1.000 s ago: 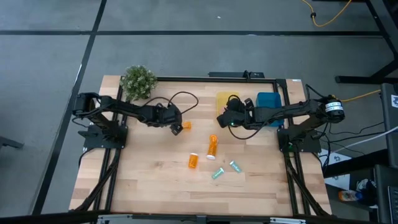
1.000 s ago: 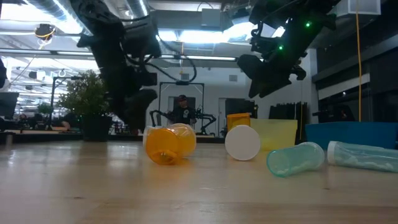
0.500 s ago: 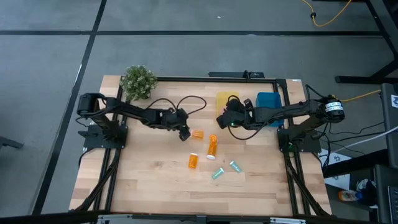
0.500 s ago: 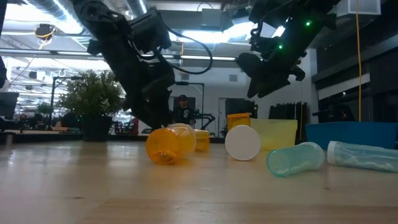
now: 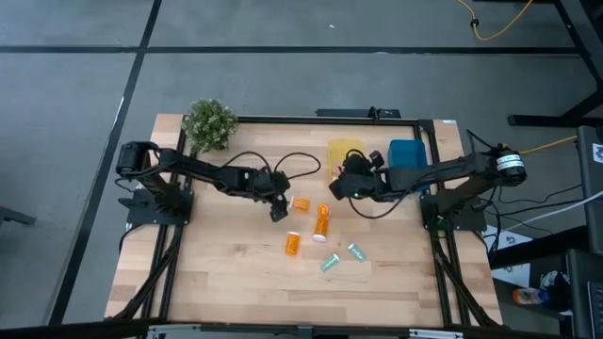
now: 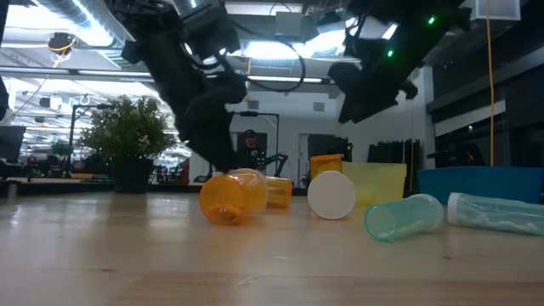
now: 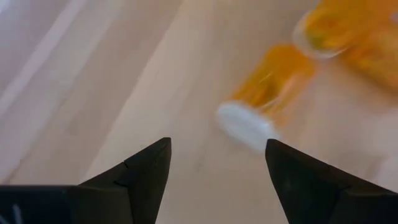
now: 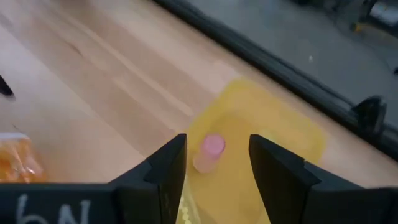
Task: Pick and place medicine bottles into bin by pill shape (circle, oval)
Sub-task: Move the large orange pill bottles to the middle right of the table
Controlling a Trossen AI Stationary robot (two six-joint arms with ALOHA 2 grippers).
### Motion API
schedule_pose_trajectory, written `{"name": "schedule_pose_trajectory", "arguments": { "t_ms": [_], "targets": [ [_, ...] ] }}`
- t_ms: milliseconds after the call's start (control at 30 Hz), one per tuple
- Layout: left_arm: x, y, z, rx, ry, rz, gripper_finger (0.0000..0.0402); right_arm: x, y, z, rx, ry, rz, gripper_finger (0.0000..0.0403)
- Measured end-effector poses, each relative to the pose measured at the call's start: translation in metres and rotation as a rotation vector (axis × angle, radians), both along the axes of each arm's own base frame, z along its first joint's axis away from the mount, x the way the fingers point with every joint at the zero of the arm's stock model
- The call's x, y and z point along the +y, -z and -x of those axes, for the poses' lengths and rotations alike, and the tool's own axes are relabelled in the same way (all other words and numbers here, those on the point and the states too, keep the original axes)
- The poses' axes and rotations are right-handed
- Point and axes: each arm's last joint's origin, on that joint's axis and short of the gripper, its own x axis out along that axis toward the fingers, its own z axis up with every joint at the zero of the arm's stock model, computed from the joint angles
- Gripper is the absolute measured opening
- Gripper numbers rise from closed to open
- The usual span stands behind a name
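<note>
table point(image 5: 217, 273) carries two bins at the far edge: yellow bin point(image 5: 343, 151) and blue bin point(image 5: 405, 151), side by side. right wrist view shows one pink-tinted bottle point(image 8: 209, 152) lying inside the yellow bin, so at least one bottle looks sorted; blue bin contents cannot be made out

still loose on the wood, near the middle: small orange bottle point(image 5: 301, 203), long orange bottle point(image 5: 322, 222) with its white cap toward the near side, an upright orange bottle at its far end, another orange bottle point(image 5: 294, 245), and two teal-tinted bottles point(image 5: 330, 263) point(image 5: 357, 251) lying near each other. six left to sort as far as the frames show

left gripper point(image 5: 277, 208) sits low over the table just beside the small orange bottle; jaws spread with nothing between them. left wrist view has a white-capped orange bottle point(image 7: 267, 98) lying ahead of the fingers, apart from them

right gripper point(image 5: 337, 188) hangs above the table near the yellow bin; jaws parted, nothing held

judgement: task early to midway; the left arm's next pick is likely the small orange bottle
</note>
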Motion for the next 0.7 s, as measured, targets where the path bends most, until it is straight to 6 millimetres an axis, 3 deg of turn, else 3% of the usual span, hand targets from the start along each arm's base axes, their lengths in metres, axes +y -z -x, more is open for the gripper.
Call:
{"name": "schedule_pose_trajectory", "arguments": {
  "t_ms": [333, 500, 700],
  "targets": [
    [0.0, 0.018, -0.016, 0.038, 0.035, 0.056, 0.0255, 0.028, -0.046, 0.029, -0.126, -0.048, 0.149, 0.0177],
    [0.001, 0.023, -0.048, 0.046, 0.101, 0.057, 0.0254, 0.033, -0.061, 0.041, -0.18, -0.077, 0.15, 0.0177],
    [0.001, 0.024, -0.093, 0.019, 0.22, 0.011, 0.0254, 0.035, -0.066, 0.047, -0.185, -0.092, 0.153, 0.0177]
  ]
}}
